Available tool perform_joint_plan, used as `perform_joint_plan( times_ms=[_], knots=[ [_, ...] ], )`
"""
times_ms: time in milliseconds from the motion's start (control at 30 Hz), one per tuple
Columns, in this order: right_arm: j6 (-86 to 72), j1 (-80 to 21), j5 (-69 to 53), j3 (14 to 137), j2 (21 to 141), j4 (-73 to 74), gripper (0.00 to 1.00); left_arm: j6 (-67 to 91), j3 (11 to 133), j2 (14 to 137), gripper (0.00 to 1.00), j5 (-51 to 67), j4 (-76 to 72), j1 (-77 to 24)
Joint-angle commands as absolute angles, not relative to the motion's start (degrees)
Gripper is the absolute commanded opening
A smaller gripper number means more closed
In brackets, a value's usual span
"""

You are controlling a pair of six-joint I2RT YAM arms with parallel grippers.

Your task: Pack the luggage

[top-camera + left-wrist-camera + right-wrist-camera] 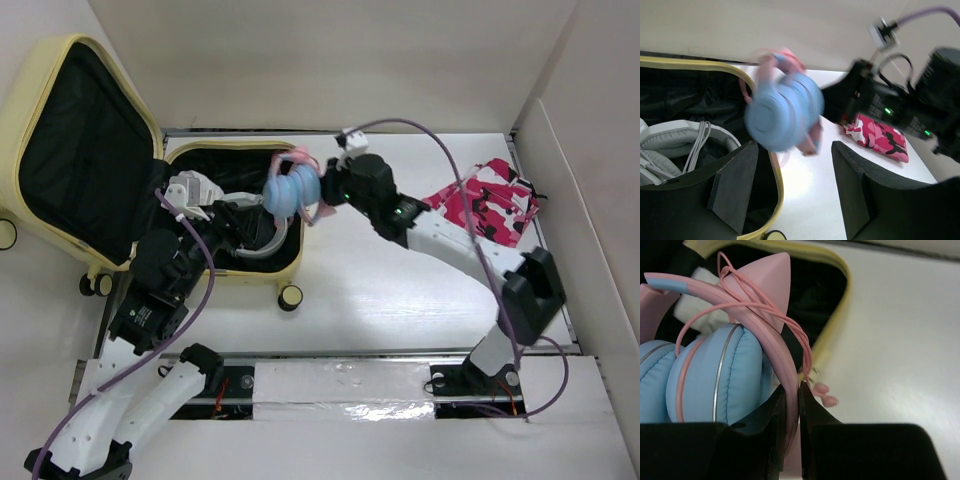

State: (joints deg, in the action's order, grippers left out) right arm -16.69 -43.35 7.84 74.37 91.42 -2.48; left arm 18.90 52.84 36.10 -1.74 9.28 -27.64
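1. The luggage [85, 150] lies open at the far left of the white bench [400, 300], with its lid raised on the left and the black lining showing.
2. Plain white panels [330, 60] close in the bench behind the luggage and on both sides of it.
3. The right claw [791, 395] is pinched tight on the pink headband of the blue cat-ear headphones [292, 191], which hang above the luggage's right rim.
4. The left claw [795, 190] gapes wide and grips nothing, over the luggage's inside.
5. Grey headphones [670, 135] lie inside the luggage.
6. A pink camouflage pouch [485, 205] lies well to the right of the luggage.
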Motion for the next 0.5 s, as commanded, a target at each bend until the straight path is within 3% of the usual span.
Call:
perform_joint_plan(
  times_ms=[0,33,100,167,233,300,333,400,433,467],
  knots=[
    [-17.8,-45.7,1.8,90.0,101.4,-6.6,0.17,18.8,52.2,34.9,0.57,-2.3,6.6,-27.7],
    [-19.1,-45.7,2.0,94.1,107.4,-6.0,0.37,18.8,52.2,34.8,0.57,-2.5,6.7,-27.7],
    [-19.8,-45.1,0.5,107.0,113.0,-0.4,0.61,18.8,52.2,34.5,0.57,-3.1,6.8,-27.7],
    [-19.7,-45.1,0.4,111.3,115.9,3.3,0.7,18.8,52.2,34.4,0.57,-3.3,6.9,-27.7],
    [-19.2,-44.0,0.4,106.1,113.4,0.7,0.8,18.8,52.4,34.2,0.57,-2.8,6.9,-27.7],
    [-18.9,-43.3,2.4,96.0,106.9,-4.6,0.8,18.9,52.4,34.0,0.57,-1.5,6.6,-27.7],
    [-18.0,-42.6,3.4,92.6,104.4,-5.5,0.69,19.0,52.4,33.9,0.57,-1.1,6.7,-27.7],
    [-17.5,-39.9,8.1,85.4,97.0,-7.1,0.37,19.1,52.4,34.0,0.57,-0.4,6.6,-27.7],
    [-17.5,-38.4,9.6,78.1,94.5,-7.3,0.14,19.2,52.5,33.8,0.57,-0.4,6.7,-27.7],
    [-17.7,-34.9,10.7,74.5,92.2,-7.6,0.09,19.2,52.5,33.8,0.57,-0.4,6.6,-27.7]
  ],
)
